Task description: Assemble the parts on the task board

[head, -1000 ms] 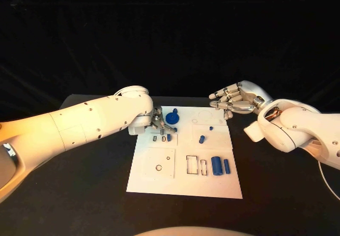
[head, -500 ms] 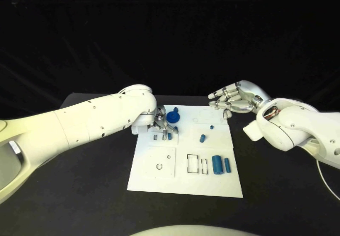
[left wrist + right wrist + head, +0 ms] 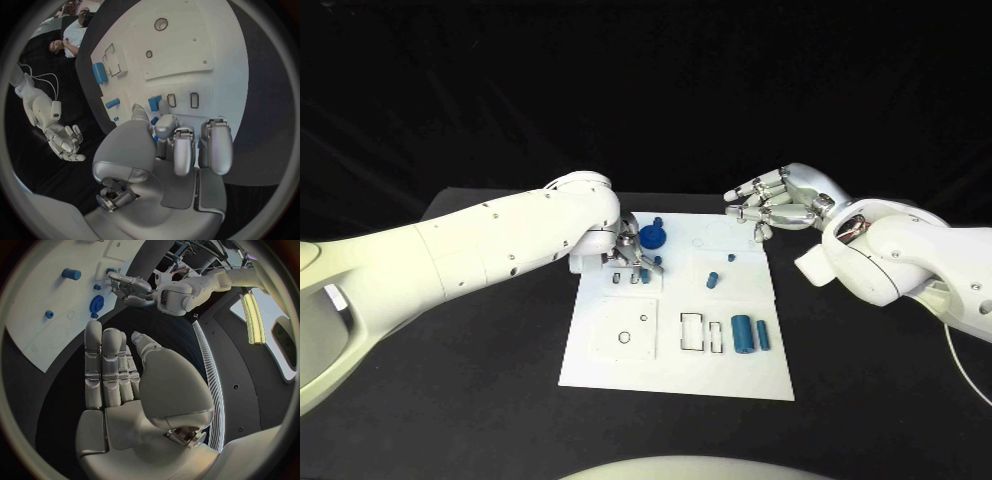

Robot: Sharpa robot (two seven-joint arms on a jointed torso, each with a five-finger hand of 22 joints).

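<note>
The white task board [image 3: 675, 370] lies in the middle of the table. My left hand [image 3: 629, 255] reaches over its far left part. There its thumb and fingertips [image 3: 165, 122] hover over a small blue part [image 3: 154, 103] that stands beside two empty slots [image 3: 182, 100]. A round blue gear-like part [image 3: 652, 237] sits just beyond that hand. My right hand [image 3: 770, 208] hovers above the board's far right corner and holds nothing, its fingers [image 3: 103, 365] straight and the thumb apart. A short blue peg [image 3: 713, 281] stands mid-board. A thick blue cylinder [image 3: 743, 337] and a thin one [image 3: 763, 334] lie at the near right.
Empty outlined recesses [image 3: 691, 333] lie left of the cylinders, and a square panel with small holes [image 3: 626, 330] fills the board's near left. Bare black table [image 3: 488, 340] surrounds the board on all sides.
My left hand has edged a little toward the round blue part, its fingers still over the small part. The right hand has stayed where it was.
</note>
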